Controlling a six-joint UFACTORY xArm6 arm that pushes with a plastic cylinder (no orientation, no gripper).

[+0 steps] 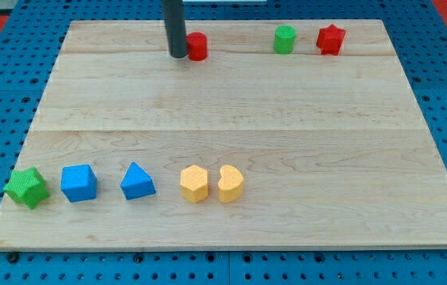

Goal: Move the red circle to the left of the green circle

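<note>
Camera view, bottom row, left to right: green star [26,188], blue cube [78,183], blue triangular block [137,181], two yellow blocks [194,184] [230,184] slightly apart. Wooden board [231,119] beneath. Top row: my tip [178,55], a bare rod without jaws, holding nothing, touching left side of red circle [198,46]. Red circle upright, well left of green circle [284,39]; red star [330,39] just right of that.

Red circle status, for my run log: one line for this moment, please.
my tip: touching red circle, on its left | green circle: to view's right, apart | task: not done
</note>
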